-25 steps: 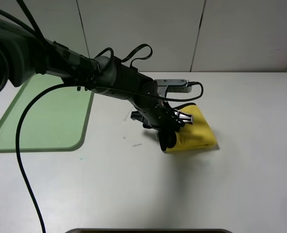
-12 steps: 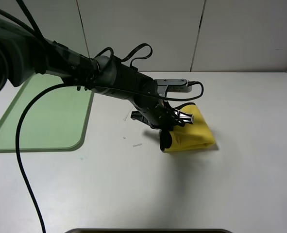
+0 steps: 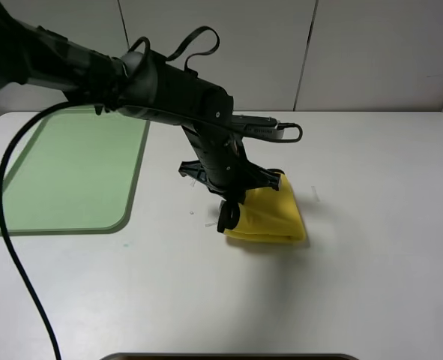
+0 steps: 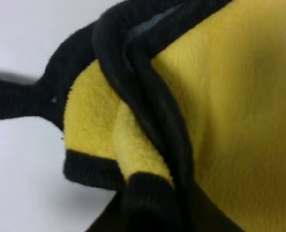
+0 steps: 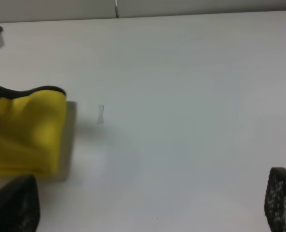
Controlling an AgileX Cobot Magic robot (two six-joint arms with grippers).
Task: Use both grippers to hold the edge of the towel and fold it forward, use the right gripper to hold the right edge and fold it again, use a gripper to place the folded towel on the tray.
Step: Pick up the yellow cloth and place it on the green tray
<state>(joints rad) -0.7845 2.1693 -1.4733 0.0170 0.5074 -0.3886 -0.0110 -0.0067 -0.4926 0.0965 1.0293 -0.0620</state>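
We judge the main risk now to be the folded bundle opening or slipping out on the way to the large pale mint-green plastic tray (image 3: 64,176). Our left gripper (image 3: 229,216), on the black jointed arm that reaches across the middle of the white table (image 3: 371,225), has its dark narrow fingers pinched together on one end of the plush bright-yellow towel (image 3: 270,217). In the left wrist view we see several layers of yellow pile and the thin black trim (image 4: 152,96) stacked at the bite, but we cannot tell whether every layer is caught. If only the outer layers are held, a lift could let the inner fold drop and hang loose. A fast swing could also drag the free end across the table and undo the fold. The tray lies well apart from the towel, on the left side of the table, so the carry is a long one.

The towel is folded into a compact wedge near the table's centre. Its left end sits between the left fingers, and the rest trails away to the right, low against the table. Our right gripper (image 5: 147,208) stands with its fingers wide apart over bare table, holding nothing, with the towel off to one side of it.
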